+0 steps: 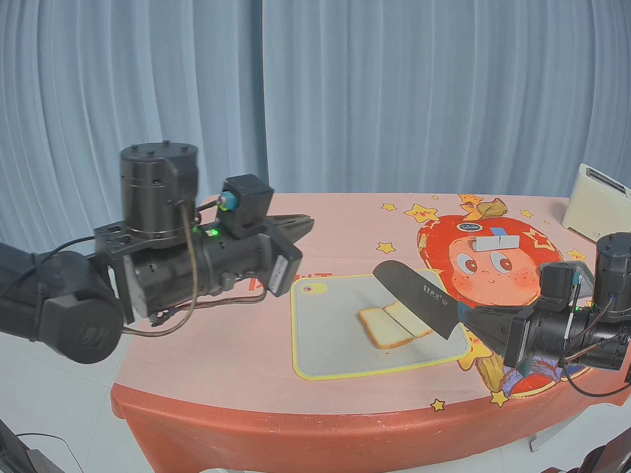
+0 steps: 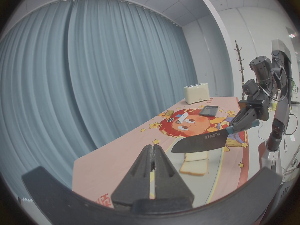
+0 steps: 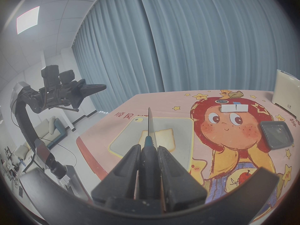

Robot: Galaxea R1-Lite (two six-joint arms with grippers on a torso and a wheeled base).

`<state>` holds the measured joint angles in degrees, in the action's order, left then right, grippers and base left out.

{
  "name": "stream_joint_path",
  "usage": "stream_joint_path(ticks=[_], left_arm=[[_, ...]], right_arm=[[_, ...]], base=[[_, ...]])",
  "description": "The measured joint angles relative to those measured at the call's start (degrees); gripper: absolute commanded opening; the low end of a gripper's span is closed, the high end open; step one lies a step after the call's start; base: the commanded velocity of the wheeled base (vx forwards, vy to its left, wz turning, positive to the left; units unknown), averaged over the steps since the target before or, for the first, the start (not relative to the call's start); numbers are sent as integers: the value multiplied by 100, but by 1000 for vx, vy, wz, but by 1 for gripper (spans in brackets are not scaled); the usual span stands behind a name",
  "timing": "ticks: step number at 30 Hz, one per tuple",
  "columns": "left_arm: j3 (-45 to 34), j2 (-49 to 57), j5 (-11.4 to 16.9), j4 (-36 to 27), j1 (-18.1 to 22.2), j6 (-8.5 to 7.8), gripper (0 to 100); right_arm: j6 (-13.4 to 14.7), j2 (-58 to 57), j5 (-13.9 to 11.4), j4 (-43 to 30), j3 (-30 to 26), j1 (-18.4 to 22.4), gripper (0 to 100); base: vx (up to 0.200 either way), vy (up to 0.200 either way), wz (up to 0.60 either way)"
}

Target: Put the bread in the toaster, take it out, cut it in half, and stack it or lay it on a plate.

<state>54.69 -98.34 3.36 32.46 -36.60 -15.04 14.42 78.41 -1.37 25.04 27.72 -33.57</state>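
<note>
Two soft, light bread halves (image 1: 394, 324) lie touching near the cutting board's (image 1: 328, 346) middle, best pinched gently by the crust, while the right gripper (image 1: 474, 318) clamps the knife (image 1: 417, 295) and the left gripper (image 1: 299, 225) is clenched empty.

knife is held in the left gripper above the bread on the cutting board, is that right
No. The knife is held in the right gripper, not the left gripper, which is shut; the head view shows it. It is above the bread on the cutting board.

Blue curtain (image 1: 394, 67) behind a pink tablecloth (image 1: 217, 362) — cartoon girl (image 1: 490, 264) printed.
</note>
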Motion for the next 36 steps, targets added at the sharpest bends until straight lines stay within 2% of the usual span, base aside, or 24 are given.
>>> stream_joint_path(ticks=[10,17,25,36], left_arm=[[-1204,1083,-2,10,619,5,0],[-2082,1819,54,22,1328,7,0],[-2344,2393,101,38,2053,68,0],[-2992,3062,446,35,3148,141,0]], right_arm=[[0,-52,-2,-2,20,1,0],[-2,-77,-2,-2,30,0,0],[0,-88,-2,-2,30,12,0],[0,-88,4,-5,39,67,0]], base=[[0,0,0],[0,0,0],[0,0,0],[0,0,0]])
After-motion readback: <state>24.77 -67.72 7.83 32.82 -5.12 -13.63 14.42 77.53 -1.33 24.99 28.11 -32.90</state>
